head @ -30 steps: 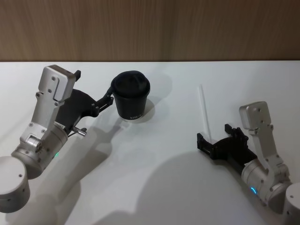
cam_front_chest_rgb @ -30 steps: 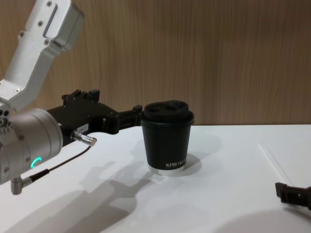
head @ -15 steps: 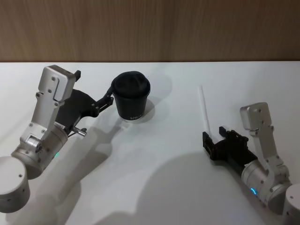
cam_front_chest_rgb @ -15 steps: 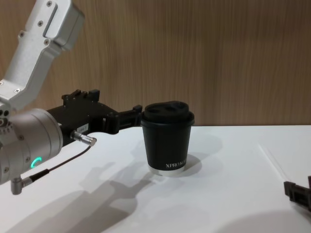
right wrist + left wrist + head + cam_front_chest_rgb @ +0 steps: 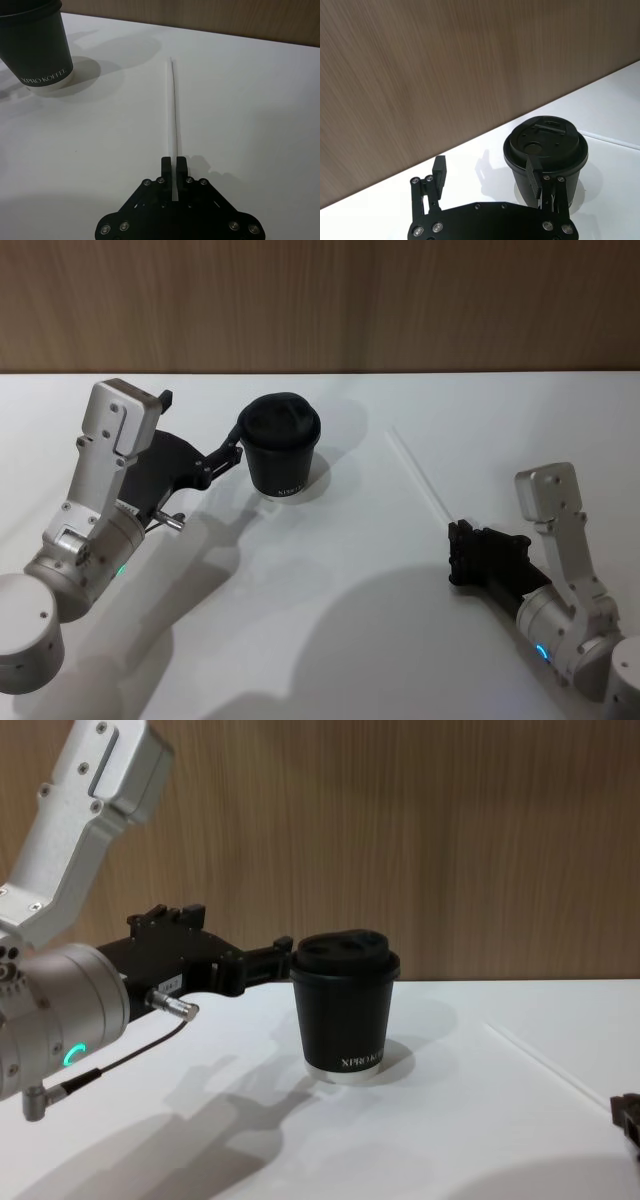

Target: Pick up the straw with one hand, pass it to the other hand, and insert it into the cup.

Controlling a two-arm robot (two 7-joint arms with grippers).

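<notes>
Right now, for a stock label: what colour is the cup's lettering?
White, on the black cup; it shows best in the right wrist view.

Work surface: a plain white matte counter [image 5: 350, 540], flat and unmarked. Rear boundary: a wall [image 5: 400, 300] clad in brown wood-grain panelling with a fine, even grain and no visible seams. The counter's far edge meets the wall in one straight line. Lighting is diffuse, and soft-edged grey shadows lie across the counter.
</notes>
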